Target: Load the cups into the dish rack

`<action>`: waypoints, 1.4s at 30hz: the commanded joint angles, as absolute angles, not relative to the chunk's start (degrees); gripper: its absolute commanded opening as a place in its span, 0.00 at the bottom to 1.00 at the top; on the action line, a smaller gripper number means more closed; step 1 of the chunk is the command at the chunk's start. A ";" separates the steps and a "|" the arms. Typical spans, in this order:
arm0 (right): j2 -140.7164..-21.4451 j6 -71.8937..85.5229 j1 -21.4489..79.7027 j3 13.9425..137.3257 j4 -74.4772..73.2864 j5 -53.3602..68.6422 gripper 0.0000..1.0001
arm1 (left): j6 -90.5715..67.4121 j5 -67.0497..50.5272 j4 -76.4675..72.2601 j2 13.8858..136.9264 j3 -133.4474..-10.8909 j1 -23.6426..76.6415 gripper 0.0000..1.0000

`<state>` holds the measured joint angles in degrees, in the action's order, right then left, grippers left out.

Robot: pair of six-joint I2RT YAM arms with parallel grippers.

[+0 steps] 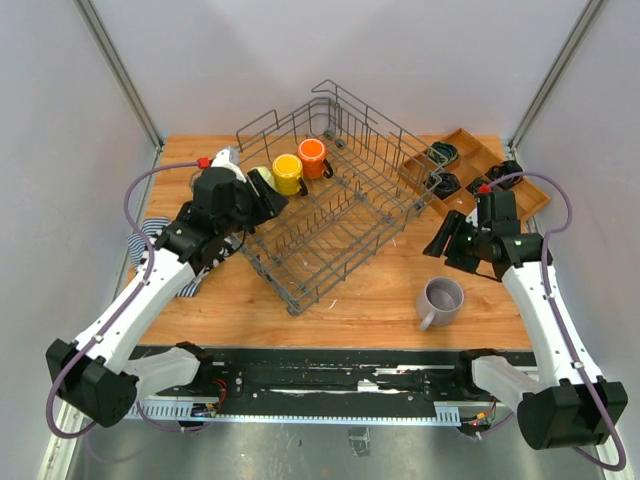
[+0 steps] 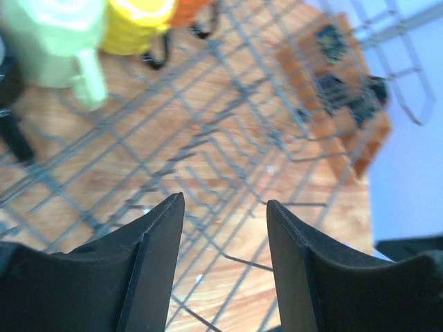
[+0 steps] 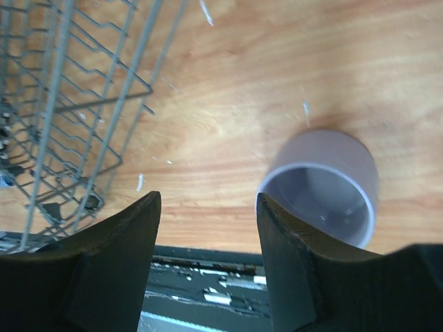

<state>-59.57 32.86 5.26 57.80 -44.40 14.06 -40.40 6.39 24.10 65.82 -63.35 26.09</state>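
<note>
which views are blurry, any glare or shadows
Left wrist: soft throughout, pale mug and yellow mug at the top smeared, wooden tray hazy; right wrist: lavender mug fairly sharp, faint shadow just above it; top external: even light, crisp, no glare on the dish rack.

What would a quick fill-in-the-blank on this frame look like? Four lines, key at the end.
1. The lone mug standing on the table outside the dish rack is ____ in colour.
2. Inside the rack, the mug between the pale cream-yellow mug and the orange mug is ____.
3. The left gripper, over the rack, holds nothing and its jaws are ____.
4. In the top view the wooden tray lies to the rack's ____.
Missing words: lavender-grey; yellow; open; right.
</note>
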 commanded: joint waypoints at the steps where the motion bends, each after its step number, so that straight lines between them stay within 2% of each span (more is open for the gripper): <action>1: -58.01 32.16 4.92 58.32 -55.12 7.22 0.59 | -36.99 -14.73 9.01 62.39 -58.82 26.28 0.56; 6: -57.10 34.32 4.88 56.16 -58.76 0.52 0.59 | -39.95 -28.75 0.34 62.90 -55.76 26.28 0.56; 10: -56.44 39.01 4.85 53.90 -58.52 -0.73 0.58 | -40.14 -32.38 -2.76 62.24 -54.79 26.42 0.56; 23: -60.94 61.90 4.83 52.18 -59.58 -4.24 0.56 | -37.86 -34.35 -2.50 62.10 -56.53 26.42 0.57; 34: -58.22 71.25 4.76 45.86 -51.03 -8.86 0.56 | -36.65 -34.06 -1.37 62.05 -56.90 26.39 0.57; 42: -59.15 72.26 4.57 45.11 -45.52 -9.29 0.56 | -35.95 -33.74 -0.55 63.20 -58.29 26.38 0.57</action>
